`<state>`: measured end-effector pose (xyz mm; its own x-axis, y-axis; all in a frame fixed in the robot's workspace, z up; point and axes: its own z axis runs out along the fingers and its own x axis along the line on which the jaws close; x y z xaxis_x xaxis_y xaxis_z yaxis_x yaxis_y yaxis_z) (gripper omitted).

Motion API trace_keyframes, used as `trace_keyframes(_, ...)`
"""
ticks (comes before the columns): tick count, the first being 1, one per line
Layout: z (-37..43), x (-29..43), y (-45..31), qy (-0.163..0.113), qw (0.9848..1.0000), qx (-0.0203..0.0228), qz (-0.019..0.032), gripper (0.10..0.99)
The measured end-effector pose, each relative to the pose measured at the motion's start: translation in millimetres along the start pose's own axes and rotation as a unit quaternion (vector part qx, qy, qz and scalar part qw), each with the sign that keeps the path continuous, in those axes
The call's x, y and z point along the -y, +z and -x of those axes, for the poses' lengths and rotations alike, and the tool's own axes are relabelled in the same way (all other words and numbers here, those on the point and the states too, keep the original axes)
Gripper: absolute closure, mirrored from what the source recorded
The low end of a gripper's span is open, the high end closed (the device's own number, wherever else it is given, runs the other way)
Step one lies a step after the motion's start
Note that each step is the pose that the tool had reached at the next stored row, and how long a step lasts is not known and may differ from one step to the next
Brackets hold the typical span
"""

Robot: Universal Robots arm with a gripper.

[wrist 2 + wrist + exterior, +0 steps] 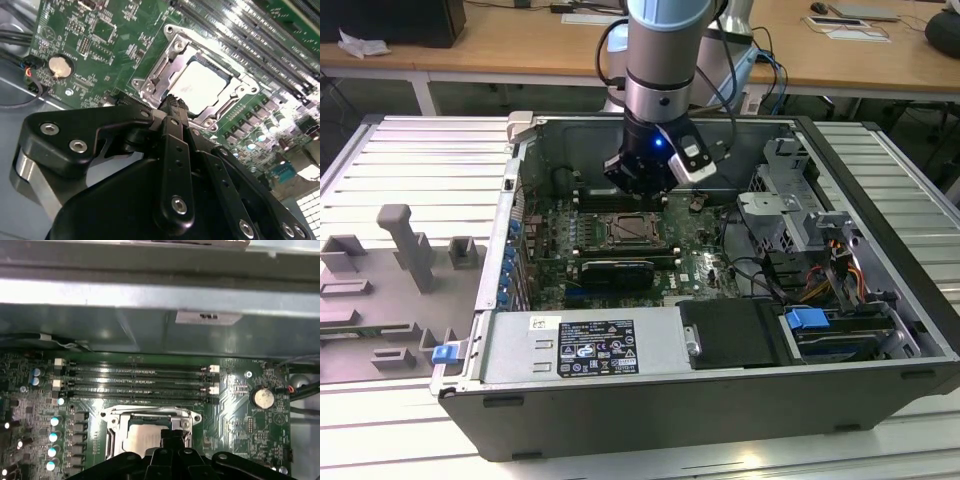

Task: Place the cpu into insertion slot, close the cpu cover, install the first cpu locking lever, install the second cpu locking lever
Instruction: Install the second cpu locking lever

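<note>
Tool (172,102): fingers together, holding nothing, poised just above the socket's edge.
Chip (202,86): lay seated in the socket (150,82), directly beneath the fingertips.

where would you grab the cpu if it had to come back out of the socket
Probably not yet: the cpu lies flat in the insertion slot, and the cpu cover frames its edges, leaving just the pale top exposed through the window. With the cover lifted, pinching two opposite side edges from straight above looks best, since it is thin and flat. The gripper sits at the socket's edge.
</note>
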<state>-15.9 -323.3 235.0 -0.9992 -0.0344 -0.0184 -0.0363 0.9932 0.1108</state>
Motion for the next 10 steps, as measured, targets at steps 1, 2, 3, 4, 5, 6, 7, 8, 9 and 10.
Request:
trace_keyframes(1,-0.2,2.9,-0.3,0.0,1.0,0.0,0.0,0.98)
trace_keyframes(2,-0.3,5.0,-0.6,0.0,1.0,0.0,0.0,0.98)
trace_keyframes(3,-0.3,6.0,-0.7,0.0,1.0,0.0,0.0,0.98)
trace_keyframes(4,-0.4,7.5,-1.1,0.0,1.0,0.0,0.0,0.98)
trace_keyframes(5,-0.4,7.7,-2.6,0.0,1.0,0.0,-0.0001,0.98)
trace_keyframes(6,-0.3,7.3,-5.9,0.0,1.0,0.0,-0.0001,0.98)
trace_keyframes(7,-0.2,6.9,-9.6,0.0,1.0,0.0,0.0,0.98)
trace_keyframes(8,-0.2,6.6,-12.5,0.0,1.0,0.0,-0.0001,0.98)
trace_keyframes(9,-0.1,6.6,-15.2,0.0,1.0,0.0,0.0,0.98)
trace_keyframes(10,-0.1,7.3,-15.4,0.0,1.0,0.0,0.0001,0.98)
